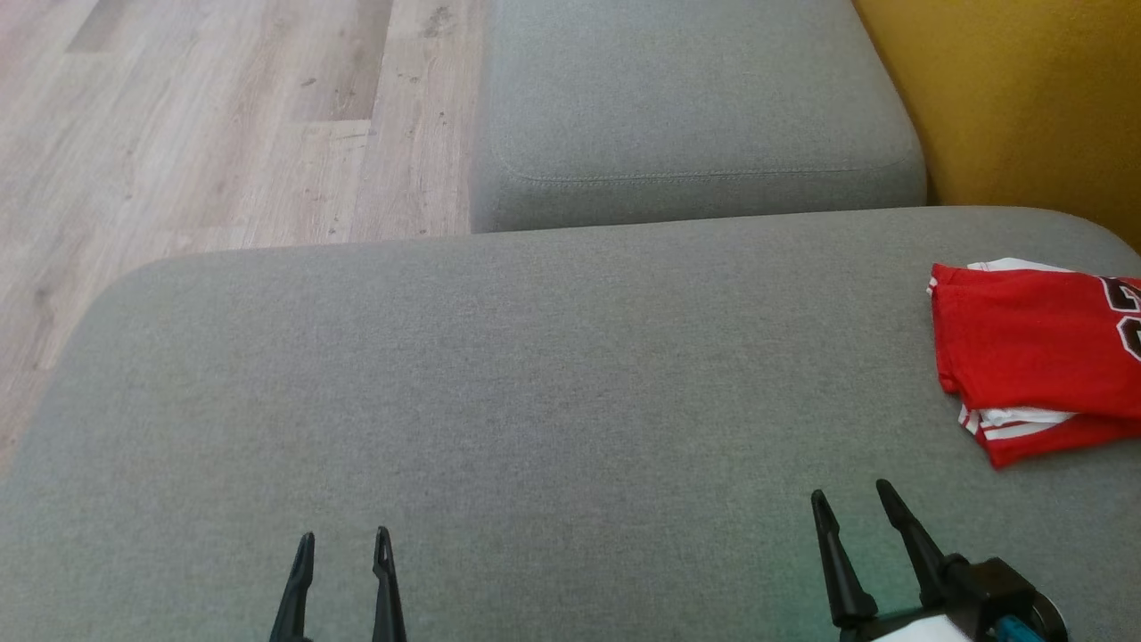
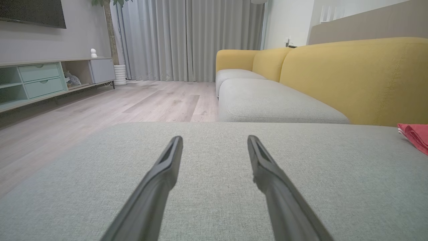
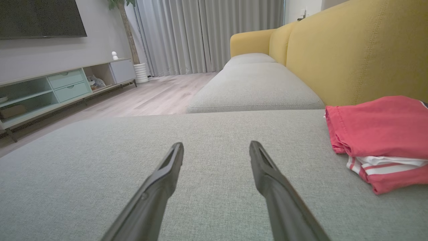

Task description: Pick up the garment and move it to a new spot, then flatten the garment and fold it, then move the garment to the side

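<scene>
The garment (image 1: 1038,357) is a red jersey with white trim and dark numbers, lying folded at the right edge of the grey sofa cushion (image 1: 535,374). In the right wrist view the garment (image 3: 381,137) sits to the right of my fingers, and a red corner of the garment (image 2: 416,135) pokes in at the right of the left wrist view. My left gripper (image 1: 345,535) hovers low at the cushion's front, open and empty. My right gripper (image 1: 849,492) stands open and empty too, a short way in front and left of the jersey.
A second grey seat cushion (image 1: 695,107) lies beyond, with the yellow sofa back (image 1: 1025,98) to the right. Wooden floor (image 1: 223,116) spreads to the left. A TV cabinet (image 3: 63,83) and curtains (image 3: 207,33) stand across the room.
</scene>
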{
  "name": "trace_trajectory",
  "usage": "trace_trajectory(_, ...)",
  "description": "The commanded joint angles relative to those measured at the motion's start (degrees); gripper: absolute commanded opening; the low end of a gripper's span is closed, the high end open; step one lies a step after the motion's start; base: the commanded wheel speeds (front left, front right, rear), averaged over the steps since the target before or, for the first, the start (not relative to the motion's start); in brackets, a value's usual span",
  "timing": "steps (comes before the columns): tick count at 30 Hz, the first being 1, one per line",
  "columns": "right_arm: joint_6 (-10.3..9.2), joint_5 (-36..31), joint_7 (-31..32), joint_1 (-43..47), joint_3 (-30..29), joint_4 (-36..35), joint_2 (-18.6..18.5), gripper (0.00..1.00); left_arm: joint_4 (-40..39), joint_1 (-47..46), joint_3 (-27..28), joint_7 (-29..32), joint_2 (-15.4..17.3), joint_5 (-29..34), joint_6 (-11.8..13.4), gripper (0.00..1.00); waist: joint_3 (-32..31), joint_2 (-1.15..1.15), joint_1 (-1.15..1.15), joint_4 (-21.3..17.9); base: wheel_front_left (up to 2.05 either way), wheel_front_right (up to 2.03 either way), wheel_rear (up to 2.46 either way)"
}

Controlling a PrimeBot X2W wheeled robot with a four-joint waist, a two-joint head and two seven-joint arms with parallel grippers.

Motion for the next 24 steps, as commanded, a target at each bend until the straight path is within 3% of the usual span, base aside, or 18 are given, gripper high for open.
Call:
trace_trajectory(1, -0.04, 0.2, -0.6, -2.4, 1.3, -2.1, -0.2, 1.00, -1.6, -2.0, 1.8, -0.3, -0.4, 0.7, 0.2, 1.00, -0.1, 0.00, 0.00, -0.1, 0.00, 0.00, 0.00)
trace_trajectory(5, -0.04, 0.3, -0.6, -2.8, 1.1, -2.5, -0.2, 1.00, -1.5, -2.0, 1.9, -0.3, -0.4, 0.4, 0.5, 1.00, -0.1, 0.00, 0.00, -0.8, 0.00, 0.00, 0.00)
trace_trajectory(6, 0.00, 0.0, 0.0, 0.0, -0.1, -0.5, 0.0, 0.00, 0.1, 0.0, 0.0, 0.0, 0.0, 0.0, 0.1, 0.00, -0.1, 0.00, 0.00, -0.7, 0.00, 0.00, 0.00)
trace_trajectory(13, 0.00, 2.1, 0.4, 0.6, 0.0, 2.0, -0.1, 0.00, 2.5, 0.3, 0.1, 0.3, 0.1, -2.1, -0.2, 0.00, 0.1, 0.00, 0.00, -0.8, 0.00, 0.00, 0.00)
trace_trajectory(24, -0.01, 11.0, 1.9, -1.1, -0.7, 2.0, -0.6, 0.00, 3.4, -1.9, 1.3, 1.9, 0.6, -10.8, -2.0, 0.00, 0.8, 0.00, 0.00, -0.9, 0.00, 0.00, 0.00)
